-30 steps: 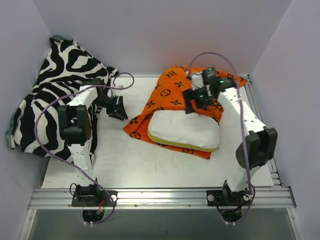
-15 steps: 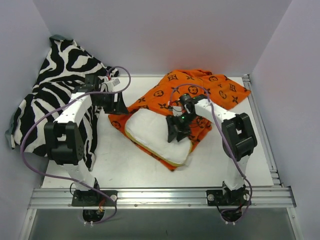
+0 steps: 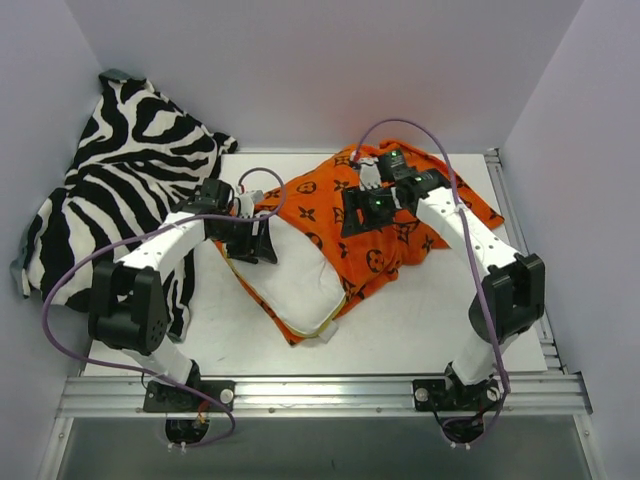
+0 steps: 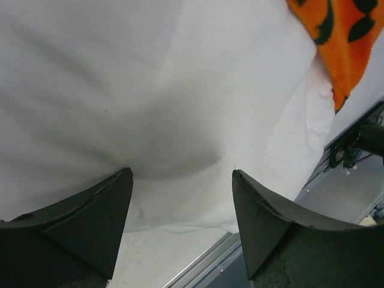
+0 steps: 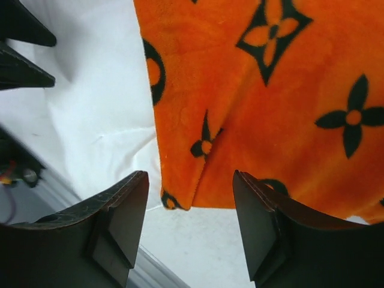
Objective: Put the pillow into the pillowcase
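The white pillow (image 3: 298, 287) lies slanted at mid-table, its far right part under the orange pillowcase (image 3: 385, 235). A corner with yellow piping pokes out toward the front. My left gripper (image 3: 263, 240) is at the pillow's left edge, open; in the left wrist view the pillow (image 4: 156, 90) fills the picture just past the left gripper (image 4: 180, 174), with nothing between its fingers. My right gripper (image 3: 360, 212) hovers open over the pillowcase. The right wrist view shows the pillowcase (image 5: 270, 90) hem beyond the right gripper (image 5: 189, 177) and the pillow (image 5: 96, 108) to the left.
A zebra-striped cloth (image 3: 110, 190) is heaped at the left against the wall, under the left arm. A metal rail (image 3: 320, 392) runs along the front edge. Grey walls close in the back and both sides.
The right gripper has lifted off the pillow and moved back over the pillowcase. The left gripper has come right to the pillow's edge. The pillowcase now covers more of the pillow.
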Tool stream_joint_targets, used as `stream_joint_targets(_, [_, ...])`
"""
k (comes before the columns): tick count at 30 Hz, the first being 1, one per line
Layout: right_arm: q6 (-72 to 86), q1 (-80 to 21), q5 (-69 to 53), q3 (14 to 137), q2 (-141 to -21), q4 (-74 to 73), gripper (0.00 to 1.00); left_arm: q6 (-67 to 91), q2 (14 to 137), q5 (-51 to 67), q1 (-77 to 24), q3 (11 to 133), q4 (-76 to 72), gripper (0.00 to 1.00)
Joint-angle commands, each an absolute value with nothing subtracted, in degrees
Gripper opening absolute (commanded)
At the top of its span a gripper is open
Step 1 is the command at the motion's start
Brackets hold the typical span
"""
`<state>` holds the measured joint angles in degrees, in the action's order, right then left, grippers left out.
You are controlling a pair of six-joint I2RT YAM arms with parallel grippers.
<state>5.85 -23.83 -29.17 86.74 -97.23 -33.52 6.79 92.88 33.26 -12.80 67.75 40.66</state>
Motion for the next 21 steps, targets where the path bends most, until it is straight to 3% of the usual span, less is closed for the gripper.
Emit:
stream_joint_targets(1, [-1.49,-32.50,-16.28,89.73,-101.15,-36.65,0.61,12.91,92.98,28.83,-11.52,66.01,36.12,0.75])
stream_joint_targets(8, [-3.69,-36.03,-10.81,95.10,-110.99,-38.41,0.63,14.68,93.16,27.86,-8.88,64.34,36.21,0.77])
stream_joint_targets(11, [-5.00,-36.65,-11.34,95.10,-112.93,-39.20,0.46,15.12,95.00,27.77,-9.05,63.90,35.69,0.77])
stream_joint_targets(12, [-5.18,-36.65,-11.77,95.01,-113.11,-39.20,0.24,15.20,95.53,27.77,-8.88,63.46,35.07,0.75])
stream_joint_targets(13, [-5.27,-36.74,-13.34,95.36,-113.12,-39.55,0.14,15.21,95.97,27.95,-8.96,63.37,34.55,0.73])
stream_joint_targets(15, [-5.01,-36.74,-17.20,95.80,-111.98,-39.99,0.00,15.03,97.82,29.43,-8.88,63.11,32.88,0.62])
stream_joint_targets(17, [-4.22,-36.91,-28.74,96.15,-110.22,-40.08,0.00,16.34,99.75,35.39,-8.35,62.41,30.34,0.45])
stream_joint_targets(18, [-2.04,-37.61,-34.31,96.59,-108.56,-39.99,0.00,19.83,100.19,37.77,-8.35,61.88,25.62,0.28])
stream_joint_targets(21, [3.49,-41.64,-56.38,99.22,-107.58,-37.80,0.00,31.84,100.46,44.37,-8.70,58.54,11.33,0.13])
